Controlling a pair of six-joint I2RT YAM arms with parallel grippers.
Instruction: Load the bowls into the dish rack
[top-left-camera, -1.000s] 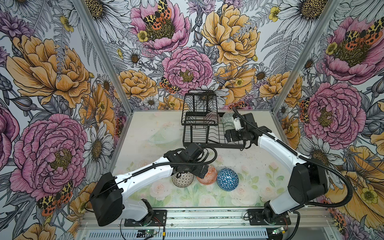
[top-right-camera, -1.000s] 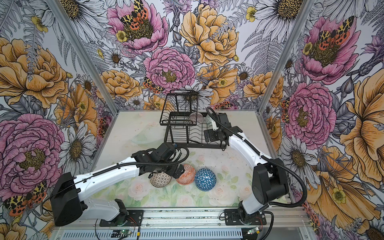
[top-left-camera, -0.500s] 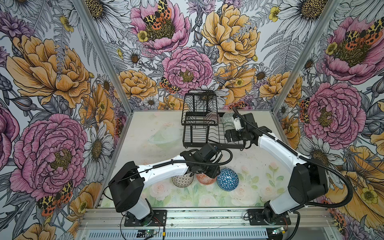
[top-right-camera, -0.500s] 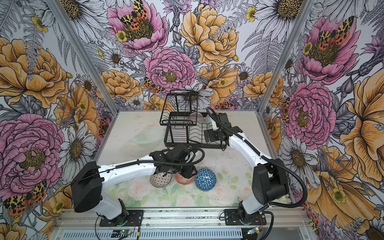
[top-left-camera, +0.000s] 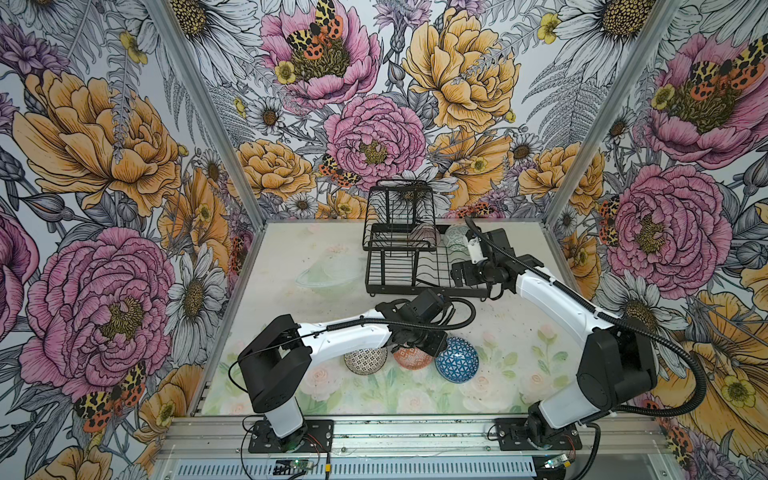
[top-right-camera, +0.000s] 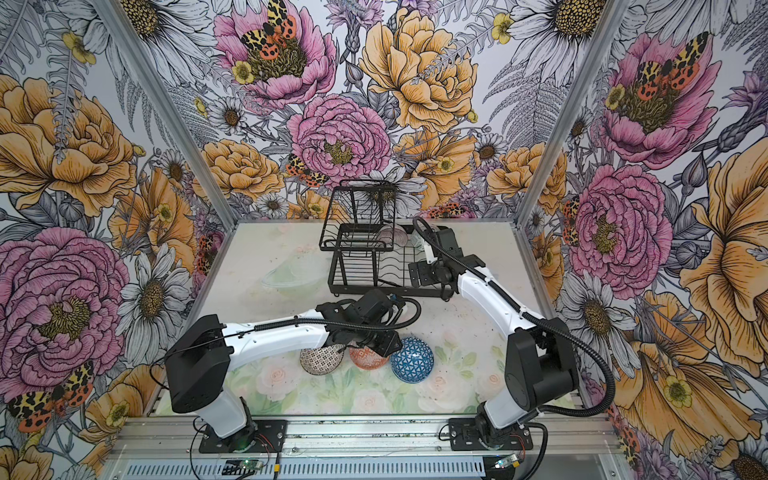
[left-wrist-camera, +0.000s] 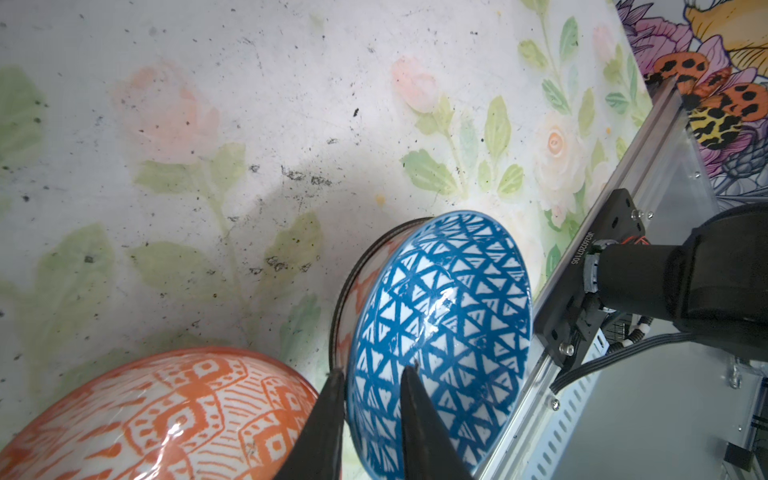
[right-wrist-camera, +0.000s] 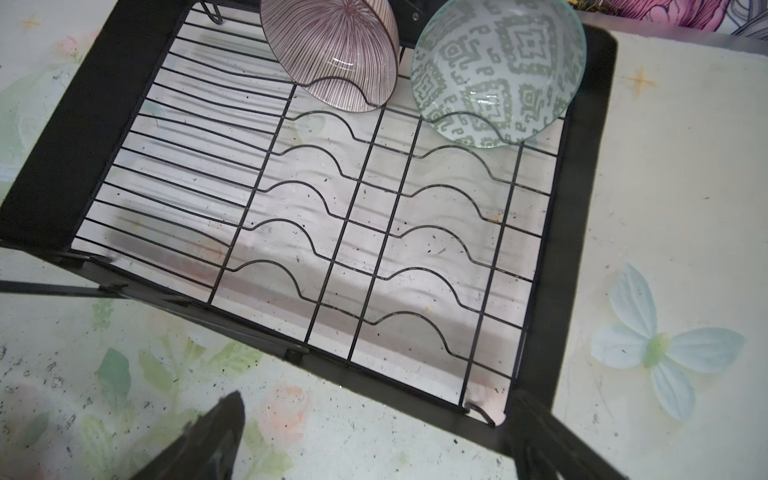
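Two of the six bowls are loaded. The pink-lined bowl (right-wrist-camera: 332, 54) and the grey-green patterned bowl (right-wrist-camera: 498, 70) stand on edge side by side in the back slots of the dish rack (top-left-camera: 415, 287). The slotted wires in front of them hold nothing, so I have plenty of room.

The other four are on the table (top-left-camera: 282, 299). The blue-triangled bowl (left-wrist-camera: 440, 324) is the one in hand. The left gripper (left-wrist-camera: 372, 370) has its fingers either side of the rim, one by the outer wall and one over the patterned inner face. They are set narrow, in what I read as a pinch on the wall. In both top views the bowl sits at the near side of the table, well apart from the rack, and I judge it not yet lifted clear.

The orange-diamond bowl (top-left-camera: 411, 358) is just beside it, close against the outer finger. Next along is the black-and-white dotted bowl (top-left-camera: 365, 360). A dark-rimmed bowl lies just under the blue one and is mostly hidden by it.

The right gripper (right-wrist-camera: 378, 397) hangs with its jaws spread wide and nothing between them, over the rack's near edge.

So I make it a third done. What remains is to carry the blue bowl over and slot it, then the last three.
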